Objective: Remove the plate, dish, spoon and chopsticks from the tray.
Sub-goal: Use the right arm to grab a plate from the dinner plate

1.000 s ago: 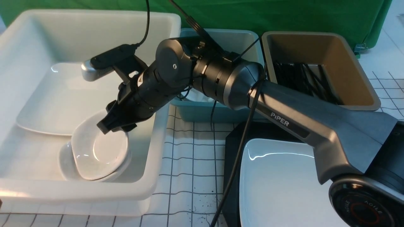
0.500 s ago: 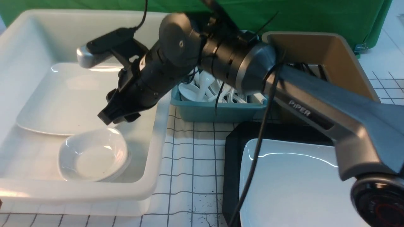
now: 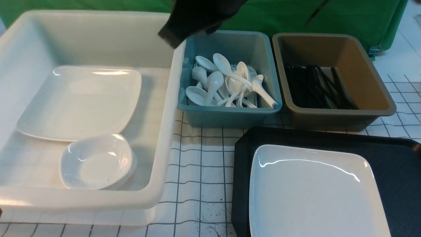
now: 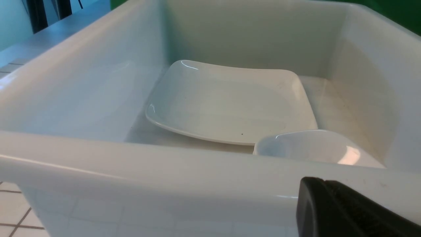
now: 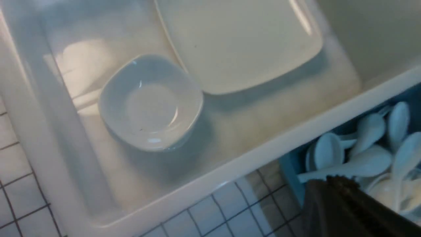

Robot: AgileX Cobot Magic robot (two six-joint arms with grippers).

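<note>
The plate lies on the black tray at the front right. A small white dish sits on top of a stack inside the white tub; it also shows as the dish in the right wrist view. My right gripper hangs high over the tub's far right corner, shut and empty. My left gripper rests just outside the tub's near wall, jaws together, holding nothing. Several white spoons fill the teal bin. Black chopsticks lie in the brown tub.
A second large white plate with a tiny dark speck lies in the white tub behind the dishes. The teal bin and the brown tub stand side by side beyond the tray. A gridded cloth covers the table.
My right arm has risen out of the white tub and swung up and back. It let go of the dish onto the stack, and its jaws have closed.
</note>
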